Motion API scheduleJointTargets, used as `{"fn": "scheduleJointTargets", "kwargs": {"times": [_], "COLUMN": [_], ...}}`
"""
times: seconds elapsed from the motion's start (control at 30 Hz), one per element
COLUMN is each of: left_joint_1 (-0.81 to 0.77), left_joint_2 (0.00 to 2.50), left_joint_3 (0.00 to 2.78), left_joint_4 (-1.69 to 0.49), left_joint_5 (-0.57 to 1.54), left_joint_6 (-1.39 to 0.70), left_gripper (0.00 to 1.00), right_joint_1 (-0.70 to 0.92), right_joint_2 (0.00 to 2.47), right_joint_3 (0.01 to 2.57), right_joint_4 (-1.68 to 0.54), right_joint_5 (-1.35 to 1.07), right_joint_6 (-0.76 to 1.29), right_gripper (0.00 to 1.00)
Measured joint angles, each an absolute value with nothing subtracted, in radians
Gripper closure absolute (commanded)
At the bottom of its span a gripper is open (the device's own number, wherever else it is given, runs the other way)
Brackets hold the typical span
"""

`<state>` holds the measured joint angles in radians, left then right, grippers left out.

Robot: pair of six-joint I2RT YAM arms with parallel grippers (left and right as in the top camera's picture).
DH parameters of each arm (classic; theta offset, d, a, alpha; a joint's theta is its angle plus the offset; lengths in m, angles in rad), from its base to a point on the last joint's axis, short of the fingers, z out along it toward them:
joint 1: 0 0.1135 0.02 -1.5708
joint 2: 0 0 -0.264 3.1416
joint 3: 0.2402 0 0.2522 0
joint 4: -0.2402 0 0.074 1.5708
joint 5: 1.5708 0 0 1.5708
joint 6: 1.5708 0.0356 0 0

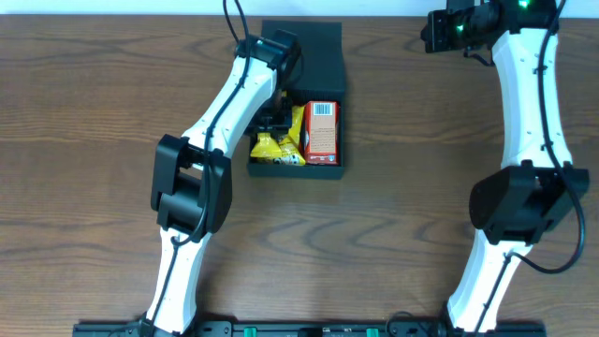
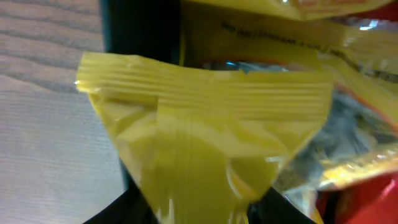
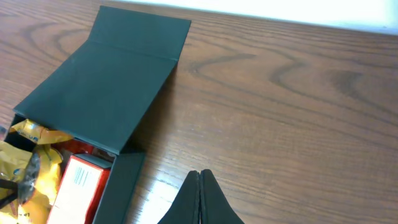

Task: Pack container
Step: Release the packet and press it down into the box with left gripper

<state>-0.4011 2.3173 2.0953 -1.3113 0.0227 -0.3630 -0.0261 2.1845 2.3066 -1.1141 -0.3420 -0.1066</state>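
The container [image 1: 295,170] sits far-middle on the table [image 1: 421,187], flap [image 1: 314,51] laid back. It looks like light, stiff cardboard, so I'd take the flap by its free edge. Left gripper [image 1: 278,119] is down inside against a crinkly yellow packet [image 2: 205,143] — can't tell if it's pinching or spread; right gripper [image 3: 200,194] is pressed together, empty.

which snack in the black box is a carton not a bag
The red-orange carton with the barcode, at the right side of the box; the snacks left of it are crinkly yellow bags.
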Motion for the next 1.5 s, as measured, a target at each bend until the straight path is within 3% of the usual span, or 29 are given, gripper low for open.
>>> {"fn": "scheduleJointTargets", "kwargs": {"times": [0.23, 0.33, 0.87, 1.5], "left_joint_1": [-0.401, -0.401, -0.403, -0.402], "left_joint_2": [2.317, 2.311, 2.277, 2.266], "left_joint_3": [2.26, 2.311, 2.03, 2.16], "left_joint_4": [-1.362, -1.366, -1.169, -1.237], "left_joint_5": [0.023, 0.023, 0.027, -0.022], "left_joint_6": [-0.361, -0.361, -0.348, -0.355], "left_gripper": [0.53, 0.94, 0.94, 0.94], "right_joint_1": [-0.026, -0.026, -0.026, -0.026], "right_joint_2": [2.185, 2.185, 2.185, 2.185], "right_joint_3": [2.307, 2.307, 2.307, 2.307], "right_joint_4": [-1.114, -1.114, -1.116, -1.118], "right_joint_5": [-0.342, -0.342, -0.342, -0.342], "right_joint_6": [-0.106, -0.106, -0.106, -0.107], "right_gripper": [0.98, 0.99, 0.98, 0.99]}}
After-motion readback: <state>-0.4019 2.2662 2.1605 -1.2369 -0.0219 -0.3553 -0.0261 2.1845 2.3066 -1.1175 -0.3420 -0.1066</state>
